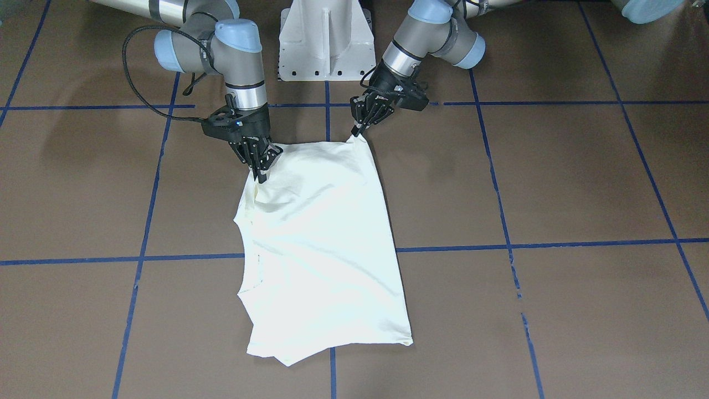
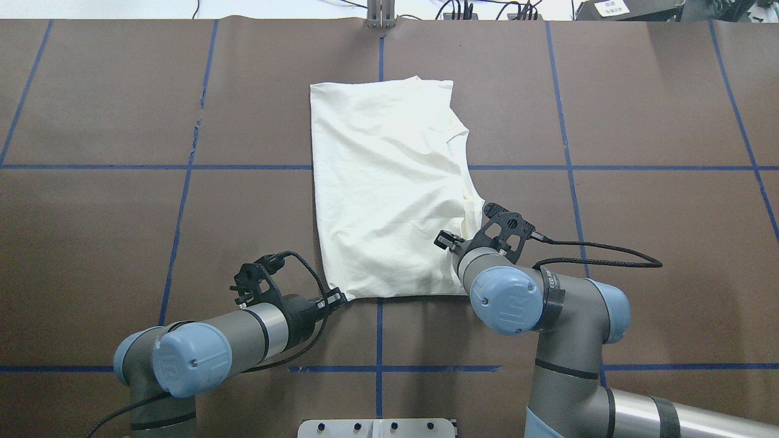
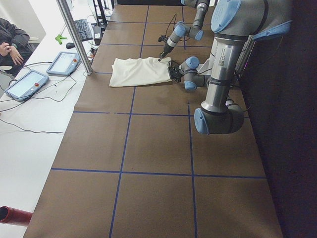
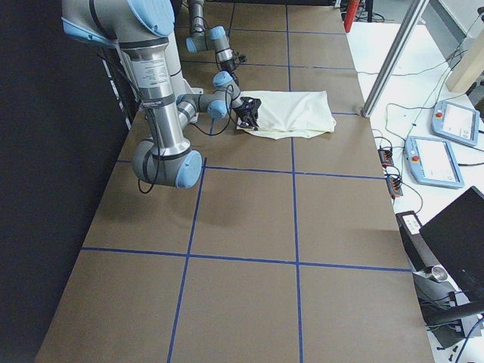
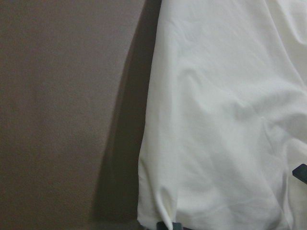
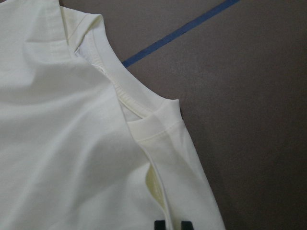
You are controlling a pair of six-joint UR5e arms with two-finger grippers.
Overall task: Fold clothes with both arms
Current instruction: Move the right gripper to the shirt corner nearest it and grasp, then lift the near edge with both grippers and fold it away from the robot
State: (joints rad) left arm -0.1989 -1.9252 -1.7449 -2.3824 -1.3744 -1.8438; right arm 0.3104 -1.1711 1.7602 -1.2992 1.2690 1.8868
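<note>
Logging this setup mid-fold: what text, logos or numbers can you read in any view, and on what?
"UR": on the right arm's blue joint cap, overhead view.
Strip label beside that cap: blurred, unreadable.
White tag beyond the table's far edge: too small to read.
Lettering on the left arm's tube, left side view: too small to read.
Shirt: no lettering shows.

Your desk (image 2: 109, 91) is brown, ruled into big squares by blue tape lines (image 2: 182, 213). Beside it you have a white bench (image 3: 29, 148) carrying two tablet consoles (image 3: 25, 84), loose cables and a black monitor; a silver post (image 3: 74, 34) stands at the desk's edge
</note>
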